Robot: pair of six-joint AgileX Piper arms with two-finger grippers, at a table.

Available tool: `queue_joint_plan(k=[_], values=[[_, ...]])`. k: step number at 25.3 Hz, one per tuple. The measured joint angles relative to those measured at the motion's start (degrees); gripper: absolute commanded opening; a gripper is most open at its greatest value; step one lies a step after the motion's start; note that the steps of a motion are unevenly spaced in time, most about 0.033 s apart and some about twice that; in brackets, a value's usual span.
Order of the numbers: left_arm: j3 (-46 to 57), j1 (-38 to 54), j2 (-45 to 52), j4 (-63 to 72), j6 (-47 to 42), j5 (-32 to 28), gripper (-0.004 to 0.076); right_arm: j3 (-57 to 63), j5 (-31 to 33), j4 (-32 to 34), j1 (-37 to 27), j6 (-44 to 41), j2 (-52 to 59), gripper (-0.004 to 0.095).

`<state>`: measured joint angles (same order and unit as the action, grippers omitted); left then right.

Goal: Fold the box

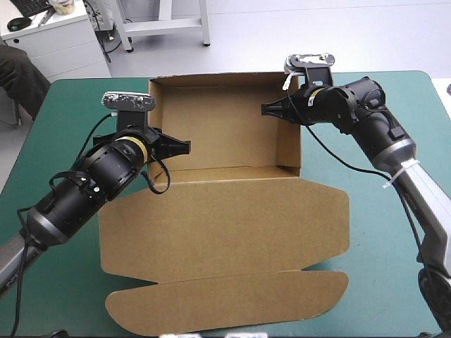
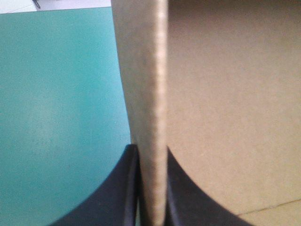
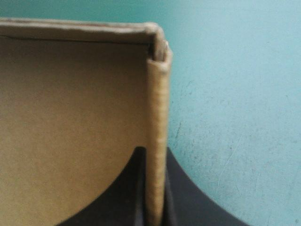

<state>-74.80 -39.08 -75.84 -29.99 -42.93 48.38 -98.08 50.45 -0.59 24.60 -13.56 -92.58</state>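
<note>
Above the middle of the teal-green worktop (image 1: 394, 113) hangs the brown box (image 1: 225, 225), its walled tray toward the far edge and its flat lid pointing to the near edge, the tray's long axis running left to right. Each side wall stands edge-on between black fingers: the left tool (image 1: 184, 146) is clenched on the left wall and the right tool (image 1: 268, 109) on the right, so neither arm looks the nearer.

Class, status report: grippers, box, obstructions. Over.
Left gripper shut on box left wall. Right gripper shut on right wall. Tray open, lid flat. No obstructions.
</note>
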Motion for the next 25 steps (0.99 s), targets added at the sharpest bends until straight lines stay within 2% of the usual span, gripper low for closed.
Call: queue_joint_plan(k=[12, 17, 25], values=[[0.0, 0.7, -7.2, 8.4, -0.2, 4.9, -0.0009, 0.1, 10.0, 1.7, -0.1, 1.7, -4.8, -0.0015], [0.0, 1.3, -10.0, 11.2, 2.5, 7.9, -0.0009, 0.1, 12.1, 0.6, -0.1, 1.8, -8.4, -0.0015], [0.0, 1.7, -15.7, 13.3, 4.5, 8.5, -0.0009, 0.1, 13.5, 0.6, -0.1, 2.7, -14.0, -0.0015]])
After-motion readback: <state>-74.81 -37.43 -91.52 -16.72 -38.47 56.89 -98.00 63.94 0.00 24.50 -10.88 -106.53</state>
